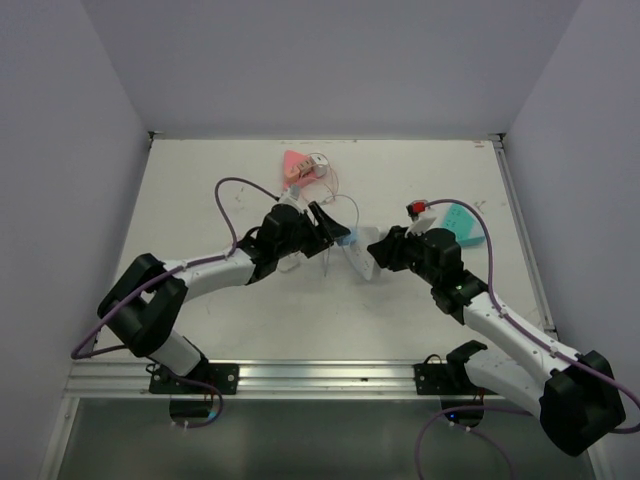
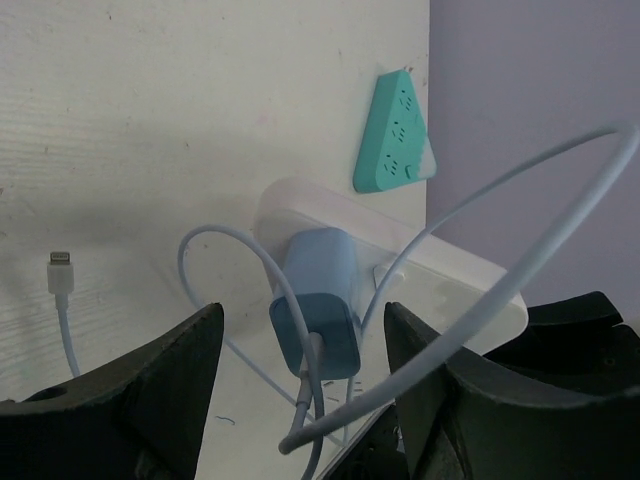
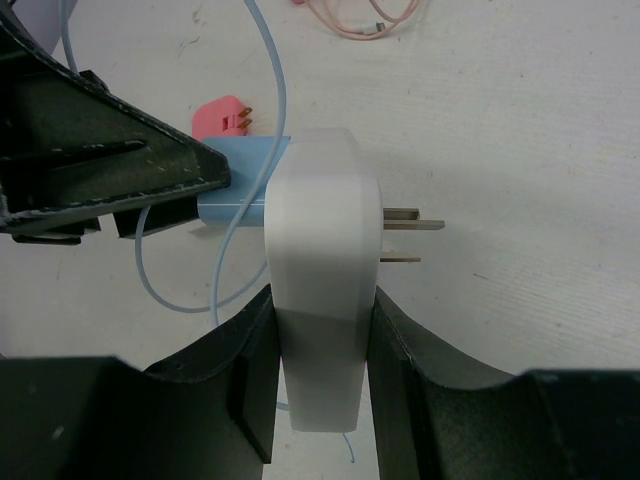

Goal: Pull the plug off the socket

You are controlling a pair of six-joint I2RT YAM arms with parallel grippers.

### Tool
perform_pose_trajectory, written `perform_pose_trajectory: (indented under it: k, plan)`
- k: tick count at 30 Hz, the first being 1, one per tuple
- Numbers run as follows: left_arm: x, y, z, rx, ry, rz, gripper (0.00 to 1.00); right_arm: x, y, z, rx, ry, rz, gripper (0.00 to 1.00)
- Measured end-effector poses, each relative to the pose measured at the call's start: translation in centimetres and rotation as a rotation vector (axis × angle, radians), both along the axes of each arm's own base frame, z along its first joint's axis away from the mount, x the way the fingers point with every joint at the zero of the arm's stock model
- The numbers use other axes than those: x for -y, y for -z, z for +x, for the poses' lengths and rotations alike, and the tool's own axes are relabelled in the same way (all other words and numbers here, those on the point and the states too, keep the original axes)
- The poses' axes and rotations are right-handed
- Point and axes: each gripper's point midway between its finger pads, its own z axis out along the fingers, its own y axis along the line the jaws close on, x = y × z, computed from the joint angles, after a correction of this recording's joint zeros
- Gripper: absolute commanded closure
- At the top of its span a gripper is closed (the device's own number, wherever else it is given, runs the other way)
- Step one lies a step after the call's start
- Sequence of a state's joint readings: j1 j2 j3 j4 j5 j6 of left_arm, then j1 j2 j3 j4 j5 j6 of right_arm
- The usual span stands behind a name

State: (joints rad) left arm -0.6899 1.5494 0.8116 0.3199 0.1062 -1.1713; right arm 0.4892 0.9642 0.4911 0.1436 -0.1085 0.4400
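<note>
Right gripper [image 3: 320, 305] clamping socket [image 3: 320, 210], blue plug [image 3: 240, 185] inserted

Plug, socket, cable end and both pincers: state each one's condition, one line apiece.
white socket: prongs bare, plugged into nothing.
blue plug: seated in the white socket.
Lightning end: connected to nothing.
left pincer: open, straddling the blue plug.
right pincer: shut on the white socket.

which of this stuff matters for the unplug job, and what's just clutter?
Job:
- blue plug
- white socket it sits in
- left claw, open, straddling the plug
- right claw, clamped on the socket

Lying about:
- teal adapter
- pink adapter
</note>
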Motion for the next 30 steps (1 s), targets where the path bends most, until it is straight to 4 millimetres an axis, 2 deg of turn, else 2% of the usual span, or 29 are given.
perform_pose_trajectory:
  k: [1, 4, 5, 7, 8, 10, 21, 22, 24, 26, 30]
  plan:
    - [0.1, 0.3, -0.1, -0.007, 0.004, 0.004, 0.39, -0.1, 0.0, 0.0, 0.001, -0.002, 0.0, 1.0]
    - [0.5, 0.9, -0.4, -0.031, 0.01, 0.002, 0.49, -0.1, -0.1, 0.0, 0.003, -0.004, 0.001, 1.0]
    - [0.6, 0.9, -0.5, -0.035, 0.01, -0.002, 0.6, -0.1, -0.1, 0.0, 0.003, -0.005, -0.001, 1.0]
    - [0.8, 0.6, -0.5, -0.035, 0.012, -0.021, 0.73, -0.2, -0.1, -0.1, 0.004, -0.007, -0.004, 1.0]
    - [0.9, 0.4, -0.5, -0.04, 0.007, -0.032, 0.86, -0.1, -0.1, -0.1, 0.004, -0.003, -0.006, 1.0]
    - [1.0, 0.1, -0.4, -0.045, -0.002, -0.052, 1.0, 0.0, -0.1, 0.1, 0.007, 0.011, -0.007, 1.0]
    - [0.1, -1.5, -1.5, -0.058, -0.046, -0.156, 1.0, 0.8, -1.3, 0.1, 0.03, 0.126, 0.011, 1.0]
    - [-0.2, -1.7, -1.9, -0.059, -0.045, -0.163, 1.0, 2.0, -1.0, 0.7, 0.035, 0.193, -0.018, 1.0]
    - [-0.7, -2.7, -2.4, -0.046, -0.045, -0.183, 1.0, 5.6, 0.2, 1.8, 0.017, 0.359, -0.092, 1.0]
    - [-0.9, -4.1, -2.8, -0.024, -0.044, -0.209, 1.0, 8.2, 1.1, 2.1, -0.003, 0.47, -0.156, 1.0]
    - [-1.3, -6.6, -3.2, 0.016, -0.043, -0.258, 1.0, 9.5, 1.7, 1.9, -0.015, 0.524, -0.202, 1.0]
